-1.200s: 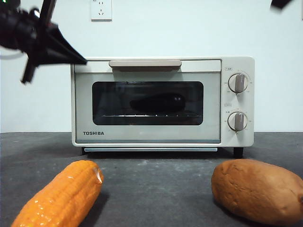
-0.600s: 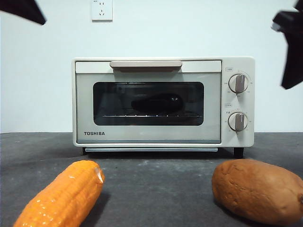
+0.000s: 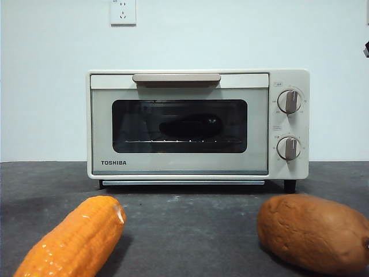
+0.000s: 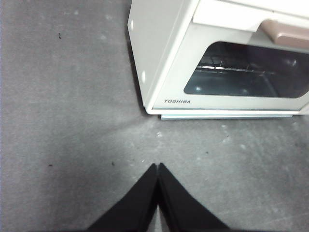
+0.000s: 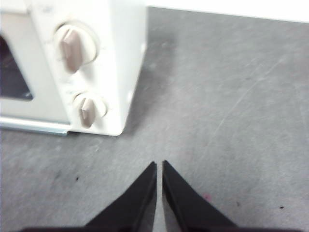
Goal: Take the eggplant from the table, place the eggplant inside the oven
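The left gripper (image 4: 158, 166) has 2 matte black jaws tapering to sharp points; the right gripper (image 5: 159, 164) looks the same, black and wedge-shaped.

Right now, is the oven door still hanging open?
No, the oven door is shut flush in the front view, with the eggplant visible behind its glass on the rack.

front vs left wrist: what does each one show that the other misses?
Front only: the eggplant on the rack behind the shut oven door, both knobs, the corn, the brown lump, the wall socket.
Left wrist only: the left gripper, fingers shut and holding nothing, above bare table, plus the oven's side wall.
Both: the oven door, its handle, the TOSHIBA mark, the table.
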